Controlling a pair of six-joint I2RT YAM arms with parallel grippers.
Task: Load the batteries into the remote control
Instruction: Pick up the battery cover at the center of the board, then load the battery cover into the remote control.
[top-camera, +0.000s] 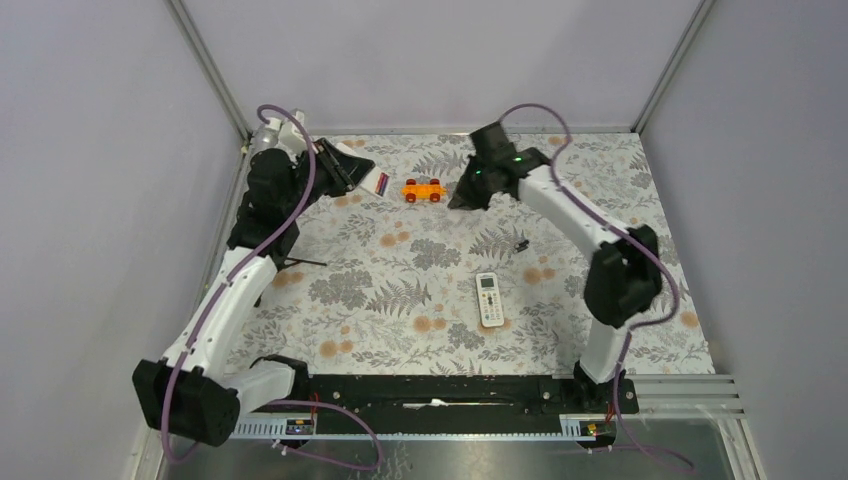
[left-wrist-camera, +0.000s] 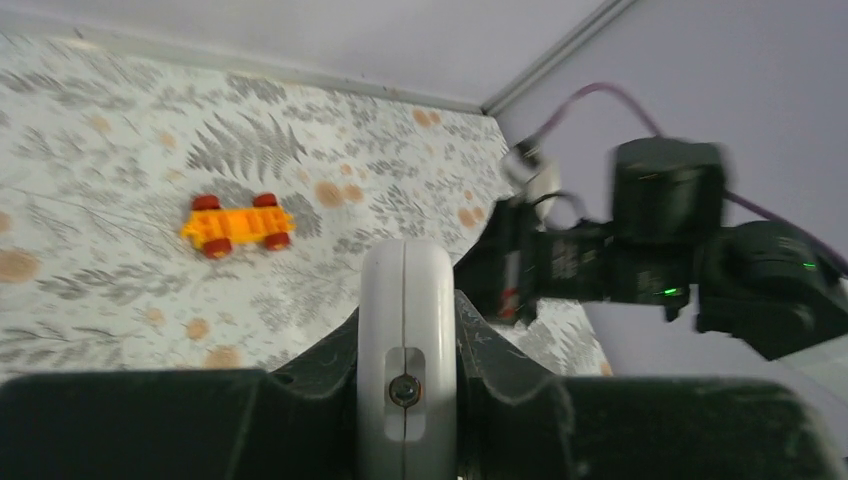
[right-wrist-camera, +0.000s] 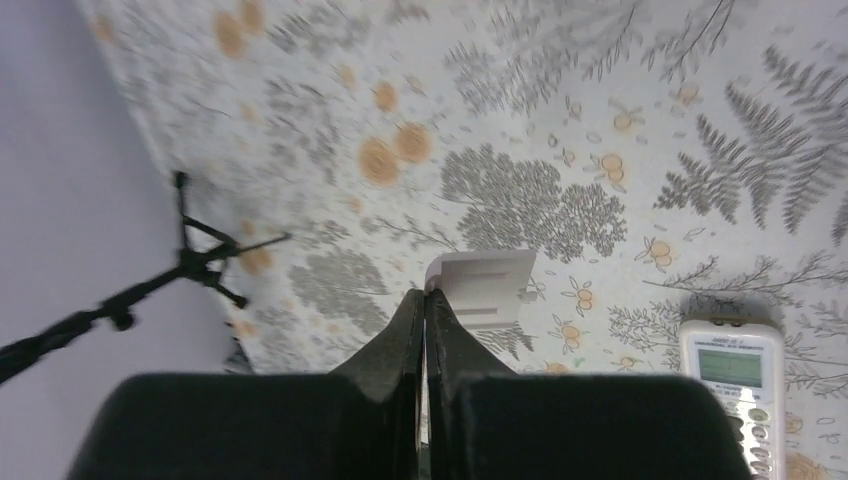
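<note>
The fern-printed cloth looks matt; the toy car, remote control and thin white plate look smooth plastic.

My left gripper sat at the far left corner of the fern-printed counter, clamped on the thin white plate. Its free end stuck out toward the middle, white with a bit of red and blue on it. Just beside that end lay an orange toy car with red wheels, and my right gripper hung just on the car's other side, tilted down toward the counter. Nearer me lay a tiny black piece, a white remote with a pale screen, and, close to my left arm, a thin black stick.
</note>
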